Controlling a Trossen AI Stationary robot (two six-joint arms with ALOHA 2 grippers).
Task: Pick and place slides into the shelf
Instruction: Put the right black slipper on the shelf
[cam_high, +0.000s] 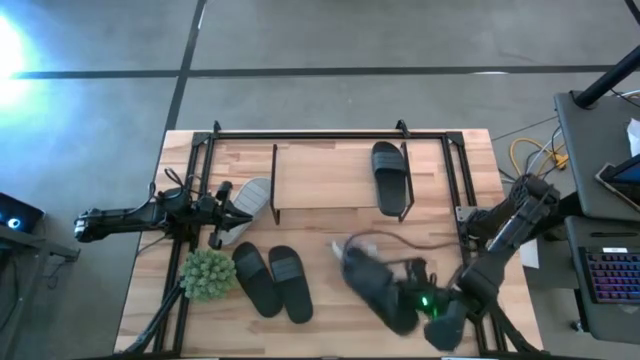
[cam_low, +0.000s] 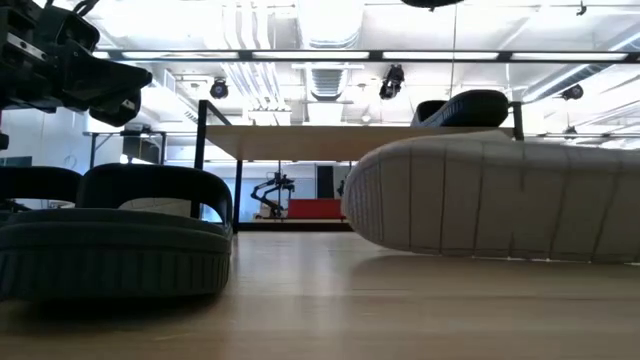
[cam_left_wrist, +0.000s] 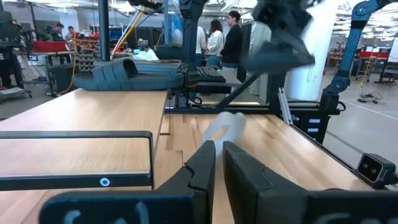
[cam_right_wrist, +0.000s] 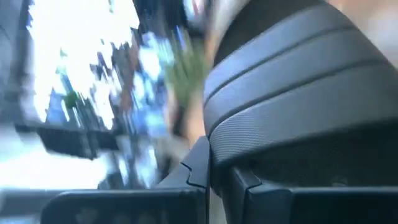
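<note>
- The right gripper (cam_high: 400, 300) was at the near right of the table, fingers pinched on a black slide (cam_high: 378, 290) that showed blurred in the high view.
- The left gripper (cam_high: 238, 205) sat at the shelf's (cam_high: 325, 180) left end, fingers pressed together, beside a light grey slide (cam_high: 250, 205).
- One black slide (cam_high: 389, 172) lay on the shelf's wood top, right side.
- A black pair (cam_high: 272, 280) rested on the table at near left, next to the green plant (cam_high: 206, 273).
</note>
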